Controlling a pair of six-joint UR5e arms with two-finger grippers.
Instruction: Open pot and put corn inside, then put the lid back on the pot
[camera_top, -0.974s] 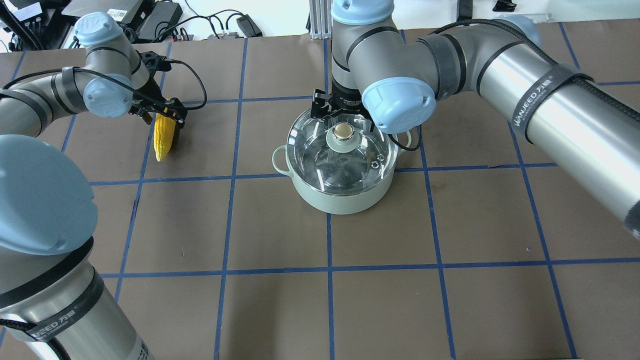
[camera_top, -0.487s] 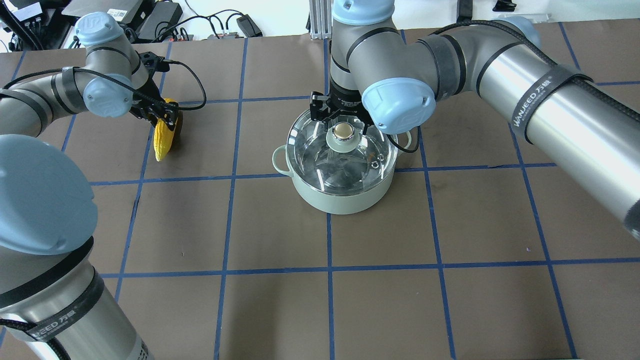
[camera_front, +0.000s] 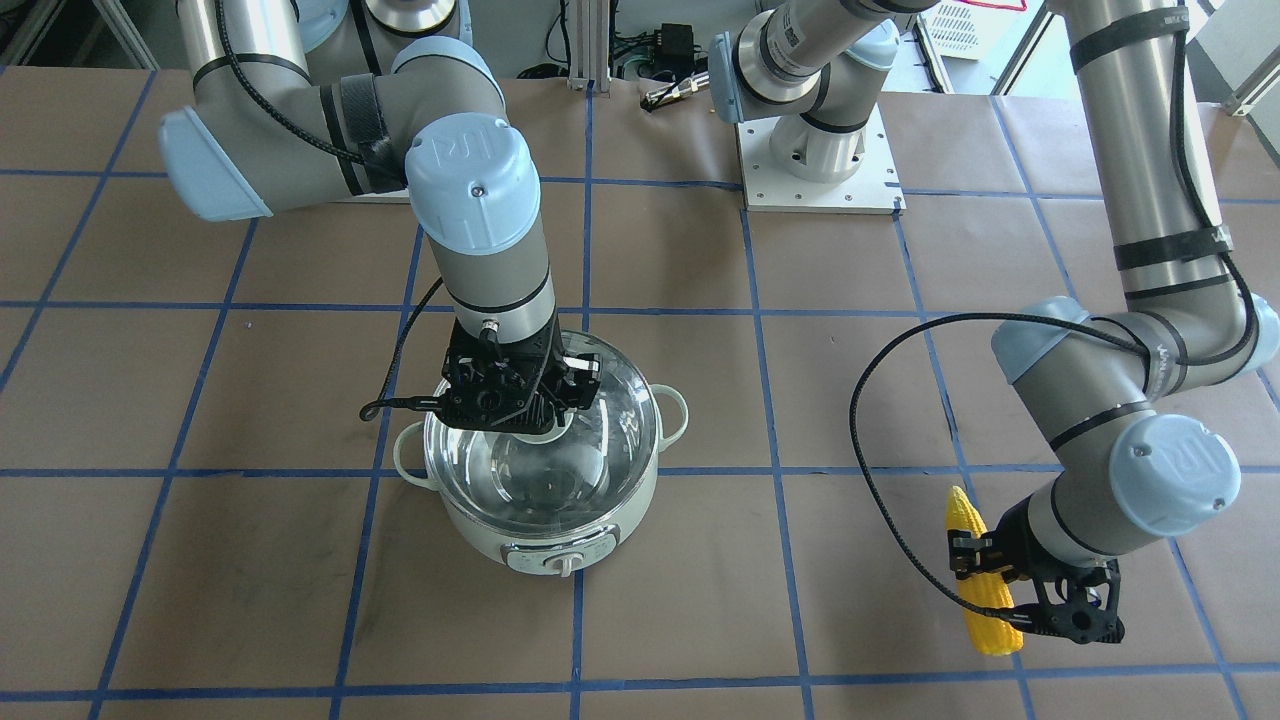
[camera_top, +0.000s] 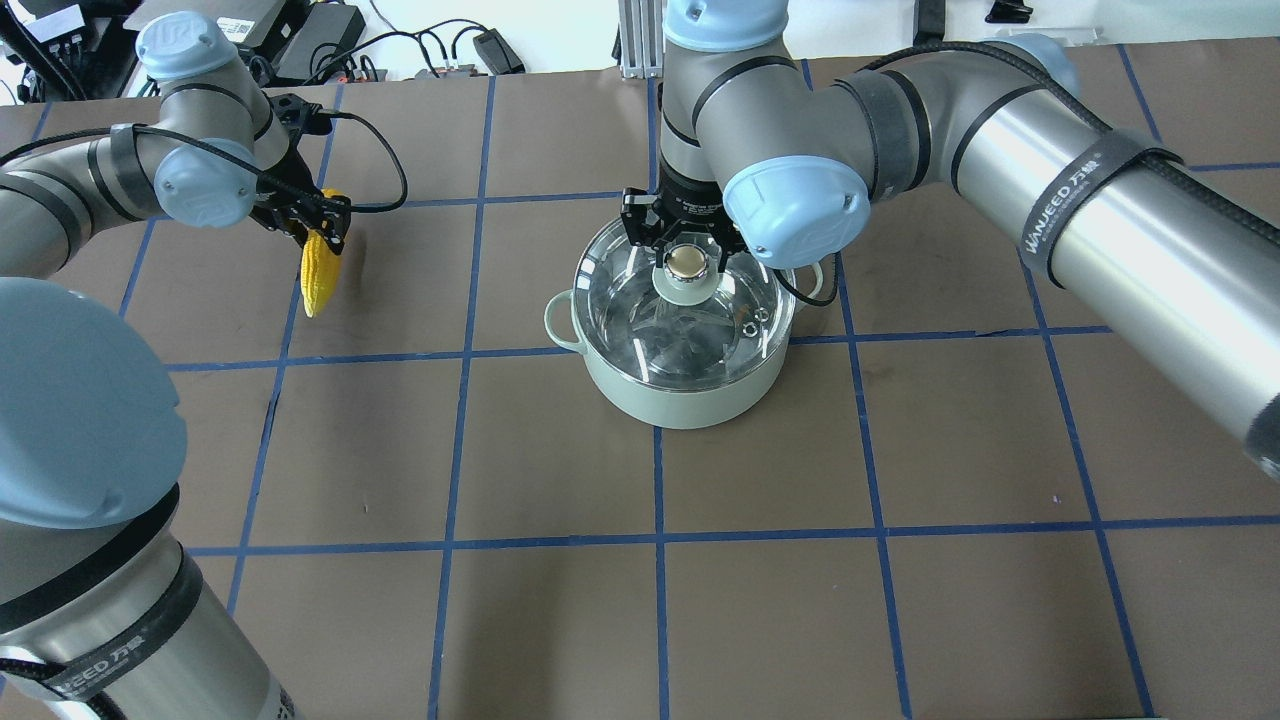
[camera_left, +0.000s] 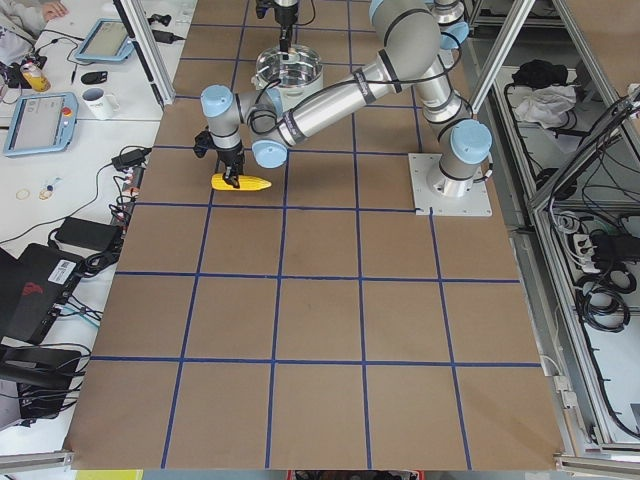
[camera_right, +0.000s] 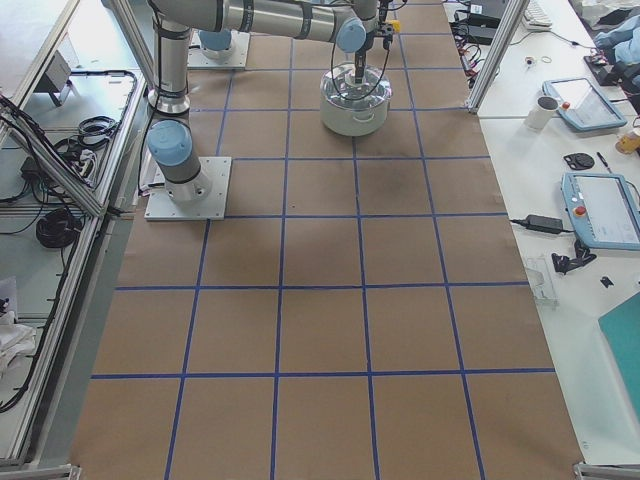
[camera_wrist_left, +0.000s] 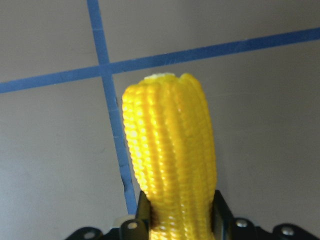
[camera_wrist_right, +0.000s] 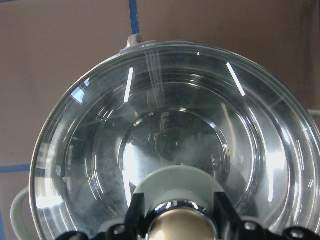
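The pale mint-green pot (camera_top: 680, 395) stands mid-table with the clear glass lid (camera_top: 720, 320) seated on it. My right gripper (camera_top: 686, 250) is straight above it, its fingers shut on the beige-gold knob (camera_top: 686, 262). The right wrist view shows the knob (camera_wrist_right: 181, 227) pinched between the black fingers over the lid (camera_wrist_right: 175, 125). My left gripper (camera_top: 325, 232) is shut on the yellow corn (camera_top: 318, 275) at the far left and holds it just off the table, pointed end toward the robot. The corn also shows in the left wrist view (camera_wrist_left: 170, 150) and the front view (camera_front: 985, 590).
The brown table is marked with a grid of blue tape (camera_top: 460, 350). The pot's control knob (camera_front: 567, 565) faces away from the robot. The left arm's white base plate (camera_front: 820, 170) sits at the robot's edge. Cables and power bricks (camera_top: 320, 40) lie beyond the far edge.
My left gripper has lifted the corn and carried it slightly left and away. My right gripper has closed in on the lid's knob. The lid has not moved.
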